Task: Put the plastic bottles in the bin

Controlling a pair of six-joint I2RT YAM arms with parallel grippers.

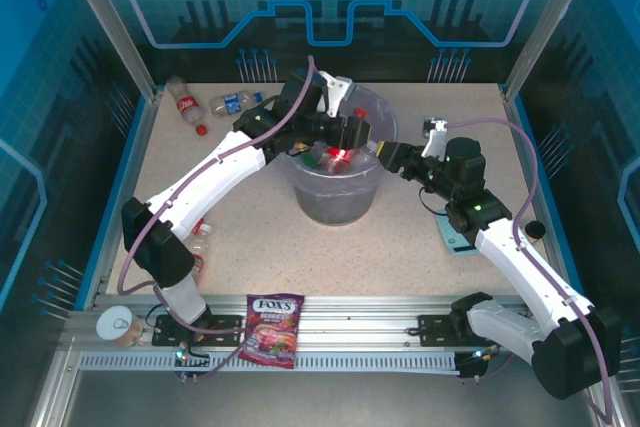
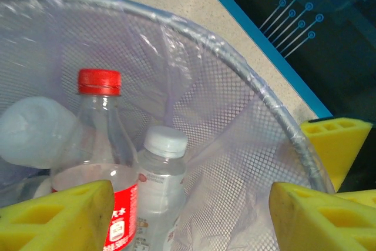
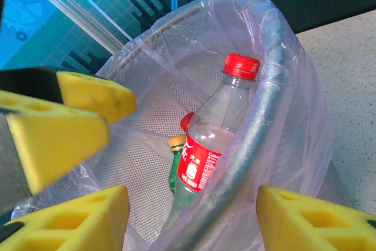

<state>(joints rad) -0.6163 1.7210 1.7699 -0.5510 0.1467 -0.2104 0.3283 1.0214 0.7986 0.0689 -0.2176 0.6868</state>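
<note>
Left end effector [image 2: 191, 204] hangs spread and empty over the bin [image 1: 335, 202]. Right end effector [image 3: 188, 216] stands spread astride its rim. Two plastic bottles [image 1: 232, 102] lie flat in the tabletop's [image 1: 420, 237] far-left corner, left of the bin and nearer the left arm.

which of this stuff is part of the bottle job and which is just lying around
Job: bin; red-capped bottle and white-capped bottle inside it; red-label bottle and blue-label bottle at the far left corner; clear bottle at the near left.
Lying about: candy bag; tin can.
</note>
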